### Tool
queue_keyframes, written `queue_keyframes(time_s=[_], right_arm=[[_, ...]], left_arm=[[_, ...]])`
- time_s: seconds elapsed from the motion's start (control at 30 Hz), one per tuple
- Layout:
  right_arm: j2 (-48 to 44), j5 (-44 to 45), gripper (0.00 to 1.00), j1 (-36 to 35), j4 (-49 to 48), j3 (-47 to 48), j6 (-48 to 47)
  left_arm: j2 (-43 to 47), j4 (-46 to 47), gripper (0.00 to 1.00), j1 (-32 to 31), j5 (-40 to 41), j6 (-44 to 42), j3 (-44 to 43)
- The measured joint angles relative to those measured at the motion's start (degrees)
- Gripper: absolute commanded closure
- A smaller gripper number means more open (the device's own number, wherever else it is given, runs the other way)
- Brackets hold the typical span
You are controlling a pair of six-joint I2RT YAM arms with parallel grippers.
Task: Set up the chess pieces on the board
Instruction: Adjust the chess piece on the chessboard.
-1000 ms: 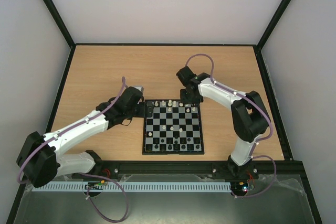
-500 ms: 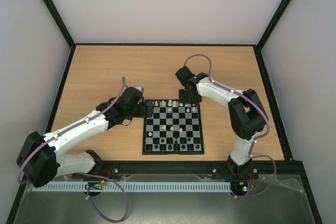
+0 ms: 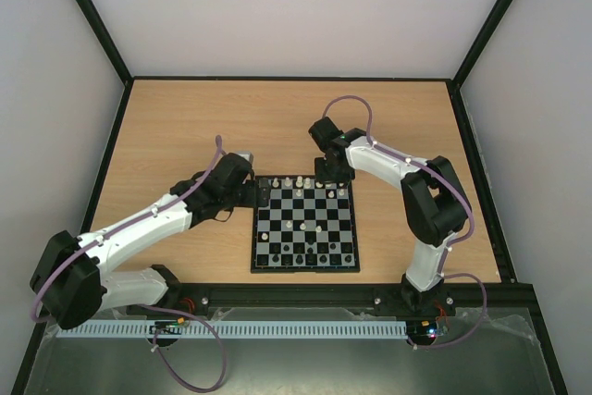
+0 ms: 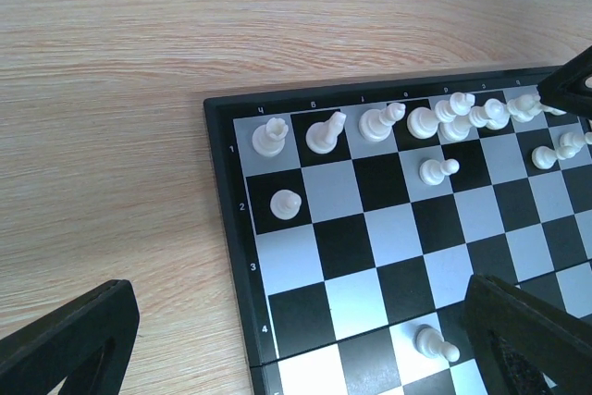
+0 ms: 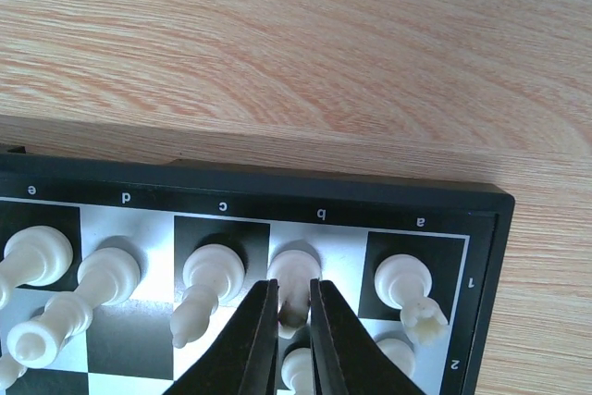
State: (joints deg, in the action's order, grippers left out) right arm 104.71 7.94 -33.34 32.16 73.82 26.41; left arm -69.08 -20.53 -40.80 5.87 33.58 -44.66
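Note:
The chessboard (image 3: 255, 238) lies in the middle of the table. Cream-white pieces (image 3: 302, 182) line its far rows and black pieces (image 3: 294, 252) its near rows. My right gripper (image 3: 335, 176) is at the board's far right corner. In the right wrist view its fingers (image 5: 261, 330) are shut on a white piece (image 5: 295, 270) standing on square b1, between a white piece on c1 (image 5: 212, 270) and a rook on a1 (image 5: 404, 279). My left gripper (image 3: 263, 194) hovers over the board's far left corner (image 4: 222, 108), open wide and empty (image 4: 301, 321).
The wooden table (image 3: 185, 127) is enclosed by black frame posts and pale walls. A stray white pawn (image 4: 433, 343) stands mid-board near my left gripper's right finger (image 4: 527, 330). My right gripper's tip (image 4: 569, 80) shows at the far end of the white row.
My right gripper has shifted slightly left and back at the board's far edge. The left arm has not visibly moved.

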Motion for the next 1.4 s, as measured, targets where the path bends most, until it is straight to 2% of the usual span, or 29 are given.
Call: queue_keyframes(time_s=[0.93, 1.13, 1.3, 1.4], right_arm=[[0.0, 0.6, 0.92, 0.0, -0.2, -0.1, -0.4], [0.0, 1.0, 0.77, 0.0, -0.2, -0.1, -0.5], [0.0, 1.0, 0.7, 0.0, -0.2, -0.1, -0.7], [-0.4, 1.0, 0.63, 0.0, -0.2, -0.1, -0.8]], left_arm=[[-0.9, -0.4, 0.01, 0.0, 0.2, 0.0, -0.1], [-0.9, -0.4, 0.01, 0.0, 0.2, 0.0, -0.1], [-0.9, -0.4, 0.01, 0.0, 0.2, 0.0, -0.1], [-0.9, -0.4, 0.01, 0.0, 0.2, 0.0, -0.1]])
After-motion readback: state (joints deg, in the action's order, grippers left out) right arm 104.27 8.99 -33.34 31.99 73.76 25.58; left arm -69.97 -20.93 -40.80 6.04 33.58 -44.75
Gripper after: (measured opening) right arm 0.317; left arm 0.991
